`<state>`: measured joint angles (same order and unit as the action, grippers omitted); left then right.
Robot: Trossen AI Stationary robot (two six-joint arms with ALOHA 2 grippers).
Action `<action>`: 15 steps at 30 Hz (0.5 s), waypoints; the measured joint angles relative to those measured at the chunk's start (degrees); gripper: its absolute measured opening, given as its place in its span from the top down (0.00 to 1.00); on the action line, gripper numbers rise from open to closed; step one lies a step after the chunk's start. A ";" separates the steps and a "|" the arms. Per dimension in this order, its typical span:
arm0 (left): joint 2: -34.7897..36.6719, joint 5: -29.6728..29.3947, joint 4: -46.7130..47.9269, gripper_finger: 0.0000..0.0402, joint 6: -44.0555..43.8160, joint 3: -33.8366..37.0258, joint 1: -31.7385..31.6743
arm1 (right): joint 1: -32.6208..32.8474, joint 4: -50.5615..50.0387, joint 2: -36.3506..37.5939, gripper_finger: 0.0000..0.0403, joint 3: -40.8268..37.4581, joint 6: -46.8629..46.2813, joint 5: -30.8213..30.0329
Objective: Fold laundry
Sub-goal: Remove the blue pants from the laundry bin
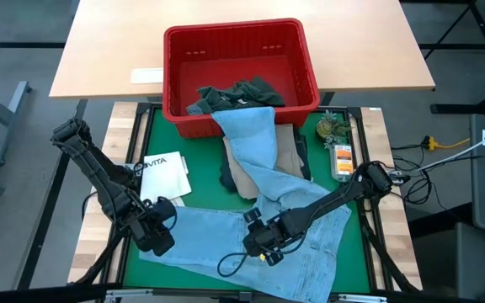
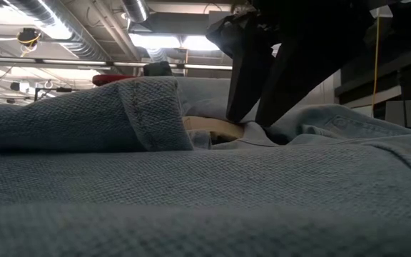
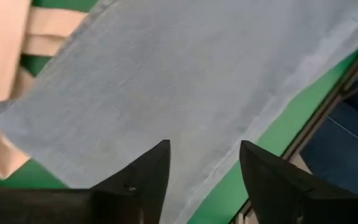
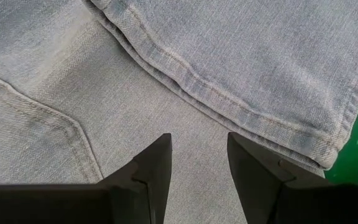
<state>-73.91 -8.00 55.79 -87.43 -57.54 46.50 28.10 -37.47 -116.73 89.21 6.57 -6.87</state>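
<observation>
Light blue jeans (image 1: 251, 244) partly spread on green tabletop (image 1: 154, 135), one leg running up to the red basket | left claw (image 1: 154, 238) at jeans' left edge, parted, holding nothing | right claw (image 1: 259, 244) over middle of jeans, parted, empty | remaining laundry (image 1: 234, 97) waiting in red basket (image 1: 175, 50).

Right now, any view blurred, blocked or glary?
Low view: jeans fill the foreground, near cloth soft, ceiling lights glare behind a dark gripper silhouette. Left wrist view: jeans slightly blurred. Right wrist view: seams crisp. High view: even light, red basket clear.
</observation>
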 joint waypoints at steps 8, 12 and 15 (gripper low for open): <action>0.00 2.11 10.45 0.36 -7.76 0.00 0.00 | 0.00 -0.43 0.00 0.61 0.00 0.00 0.00; 0.00 2.82 18.58 0.34 -15.67 0.40 0.45 | 0.00 -0.59 0.00 0.61 0.00 0.00 0.00; 0.00 2.63 19.12 0.33 -17.81 2.33 1.26 | 0.00 -0.96 -0.02 0.61 0.00 0.00 0.00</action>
<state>-73.91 -5.37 74.91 -105.24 -55.21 47.76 28.10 -38.43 -116.74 89.21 6.57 -6.87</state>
